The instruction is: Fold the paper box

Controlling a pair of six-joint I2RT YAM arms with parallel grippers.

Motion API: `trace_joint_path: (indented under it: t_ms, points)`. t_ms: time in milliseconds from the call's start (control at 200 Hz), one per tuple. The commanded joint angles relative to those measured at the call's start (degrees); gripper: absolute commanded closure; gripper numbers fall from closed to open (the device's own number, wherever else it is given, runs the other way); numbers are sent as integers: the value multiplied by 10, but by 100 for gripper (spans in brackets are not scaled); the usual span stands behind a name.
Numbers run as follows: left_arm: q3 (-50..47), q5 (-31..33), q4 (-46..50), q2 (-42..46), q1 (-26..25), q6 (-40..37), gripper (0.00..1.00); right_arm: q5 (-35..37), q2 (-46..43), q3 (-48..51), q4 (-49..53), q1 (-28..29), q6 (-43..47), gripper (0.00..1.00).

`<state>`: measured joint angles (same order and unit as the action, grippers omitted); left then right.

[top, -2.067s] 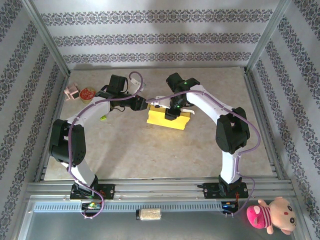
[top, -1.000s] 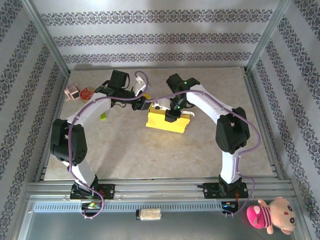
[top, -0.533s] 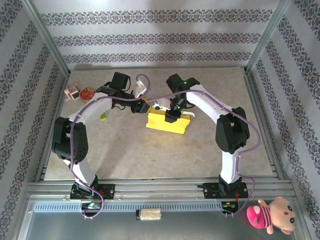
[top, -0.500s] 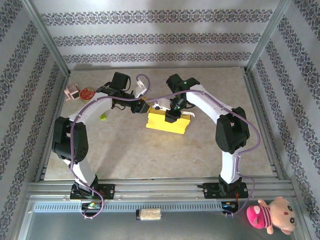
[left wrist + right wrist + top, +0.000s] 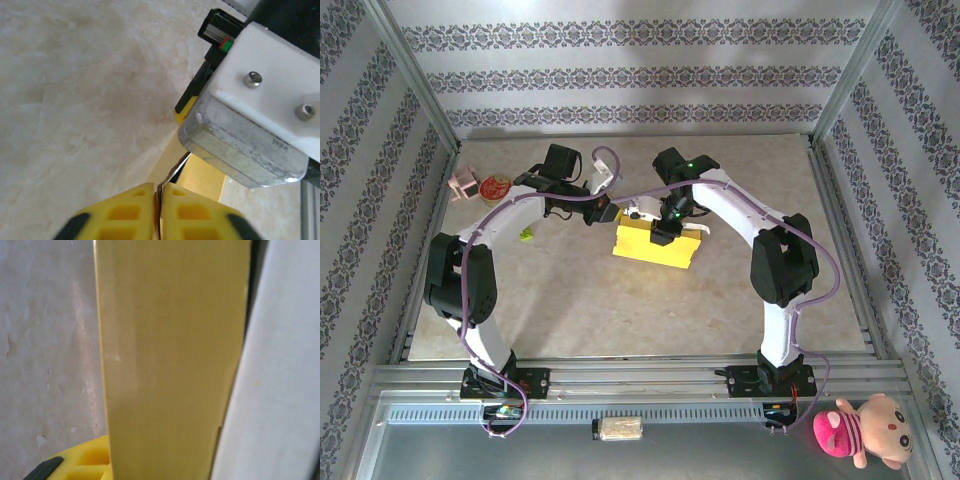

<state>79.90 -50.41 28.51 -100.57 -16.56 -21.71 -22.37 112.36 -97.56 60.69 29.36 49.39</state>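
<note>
The paper box (image 5: 648, 247) lies near the middle of the mottled beige table (image 5: 620, 320). It is a partly folded yellow shape of thin card, with white showing along its far edge. The left gripper (image 5: 158, 197) is closed tight. Its two moulded yellow plastic fingers (image 5: 125, 215) meet with only a thin edge of the card pinched between them, at the box's far left corner. The right gripper (image 5: 663, 230) stands over the box's far side. In the right wrist view a smooth matte yellow panel rises beside a white face, with one yellow finger (image 5: 87, 461) at its foot. Whether those jaws clamp the panel I cannot tell. A small round red tin (image 5: 495, 187) sits well apart, near the table's far left corner.
</note>
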Motion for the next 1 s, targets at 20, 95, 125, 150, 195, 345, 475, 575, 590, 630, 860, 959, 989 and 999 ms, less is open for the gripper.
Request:
trace_joint_path:
  t_ms: [20,95,125,150,195,345,475,575,590,630,860,959,989,999]
  points:
    - [8,-2,-23,8,-6,31,99,-27,19,-6,22,4,4,72]
    - [11,11,-46,10,-6,88,99,-15,21,-7,15,6,-3,72]
    - [15,17,-52,10,-6,114,99,-2,22,-6,9,7,-9,72]
    - [18,23,-57,10,-6,138,99,7,23,-5,4,8,-13,72]
    - [23,36,-70,9,-6,190,99,21,24,-3,-4,9,-15,72]
    - [30,65,-101,-5,-6,343,98,75,13,24,-51,17,-18,71]
    - [41,68,-98,-26,-6,423,96,94,7,40,-73,24,-9,71]
    - [36,56,-124,-32,-7,450,96,83,5,45,-77,27,-3,70]
    - [36,56,-127,-33,-8,452,96,81,5,45,-77,26,-2,70]
    - [35,54,-136,-32,-8,455,95,76,6,45,-78,29,-1,69]
    - [48,63,-101,-39,-21,405,91,54,11,43,-78,29,-6,69]
    - [45,91,-62,-39,-26,367,91,59,11,43,-79,27,-8,70]
    - [42,103,-54,-36,-27,356,91,63,11,43,-80,26,-11,70]
    - [41,106,-51,-34,-26,353,91,64,11,42,-80,26,-12,70]
